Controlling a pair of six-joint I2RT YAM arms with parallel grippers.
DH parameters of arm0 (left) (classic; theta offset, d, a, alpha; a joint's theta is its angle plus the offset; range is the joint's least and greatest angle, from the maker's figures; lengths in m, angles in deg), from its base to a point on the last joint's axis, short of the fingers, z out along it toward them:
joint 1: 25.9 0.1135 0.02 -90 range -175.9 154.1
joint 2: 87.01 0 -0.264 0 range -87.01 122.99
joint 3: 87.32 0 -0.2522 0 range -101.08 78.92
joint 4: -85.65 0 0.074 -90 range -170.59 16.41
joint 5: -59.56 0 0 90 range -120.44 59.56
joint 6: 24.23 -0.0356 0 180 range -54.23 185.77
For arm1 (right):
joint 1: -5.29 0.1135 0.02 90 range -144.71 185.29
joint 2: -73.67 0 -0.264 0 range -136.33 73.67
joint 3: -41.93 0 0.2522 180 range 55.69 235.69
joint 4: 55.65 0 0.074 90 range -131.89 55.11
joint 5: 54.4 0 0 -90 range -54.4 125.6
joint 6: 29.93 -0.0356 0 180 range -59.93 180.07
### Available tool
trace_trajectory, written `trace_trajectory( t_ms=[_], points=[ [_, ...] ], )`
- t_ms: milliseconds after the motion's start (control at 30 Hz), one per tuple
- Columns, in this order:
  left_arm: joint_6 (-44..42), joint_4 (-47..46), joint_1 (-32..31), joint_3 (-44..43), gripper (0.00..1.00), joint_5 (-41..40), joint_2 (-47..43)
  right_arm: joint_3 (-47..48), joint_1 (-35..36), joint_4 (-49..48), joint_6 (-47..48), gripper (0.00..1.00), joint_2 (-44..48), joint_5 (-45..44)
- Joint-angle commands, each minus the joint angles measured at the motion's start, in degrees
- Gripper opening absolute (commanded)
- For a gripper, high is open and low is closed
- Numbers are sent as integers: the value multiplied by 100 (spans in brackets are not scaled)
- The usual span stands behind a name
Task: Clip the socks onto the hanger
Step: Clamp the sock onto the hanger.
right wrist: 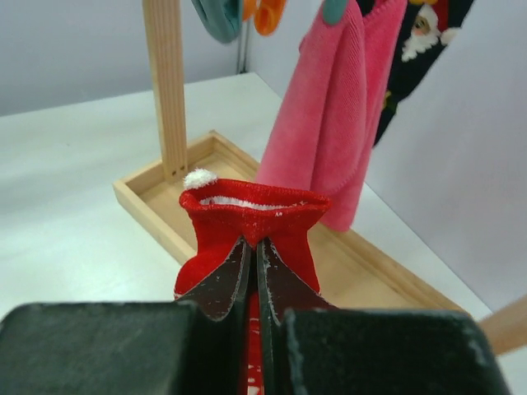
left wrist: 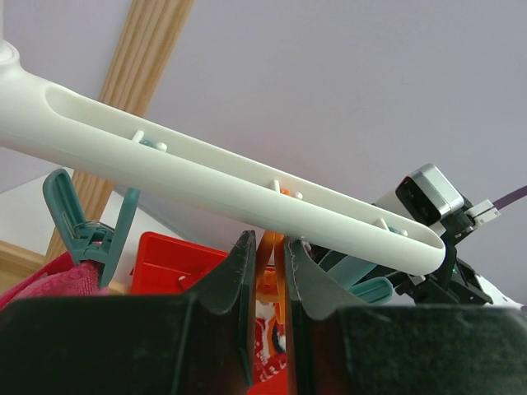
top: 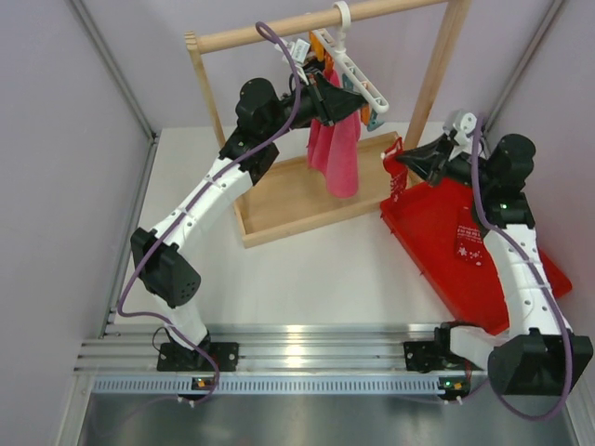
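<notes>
The white hanger (top: 361,74) hangs by its hook from the wooden rail. In the left wrist view its slotted bar (left wrist: 206,173) runs just above my left gripper (left wrist: 268,240), which is shut on an orange clip (left wrist: 272,251) under the bar. From above, the left gripper (top: 327,100) sits at the hanger. My right gripper (top: 406,160) is shut on the cuff of a red sock (right wrist: 247,216) with a white pompom, held above the left corner of the red tray. The sock hangs below it (top: 395,181). A second red sock (top: 468,240) lies in the tray.
A red tray (top: 437,209) lies at the right. The wooden rail frame (top: 307,200) stands behind. A pink cloth (top: 337,149) hangs from a teal clip (left wrist: 82,234), with a black Santa-print cloth (right wrist: 420,41) beside it. More teal clips (left wrist: 362,288) hang from the bar.
</notes>
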Motion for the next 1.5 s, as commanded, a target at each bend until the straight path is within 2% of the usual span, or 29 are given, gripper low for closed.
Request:
trace_trajectory(
  t_ms=[0, 67, 300, 633, 1467],
  points=[
    [232, -61, 73, 39, 0, -31, -79, 193, 570, -1214, -674, 0, -170, -549],
    [276, -78, 73, 30, 0, -31, -61, 70, 834, -1748, -1086, 0, -250, -812],
    [434, -166, 73, 101, 0, 22, -26, -27, 1361, -2647, -1484, 0, -609, -1323],
    [416, -193, 82, 153, 0, 40, -9, 87, 1538, -2762, -1510, 0, -804, -1763],
    [302, -158, 82, 162, 0, -83, 0, -71, 1546, -2595, -1458, 0, -417, -1491]
  ],
)
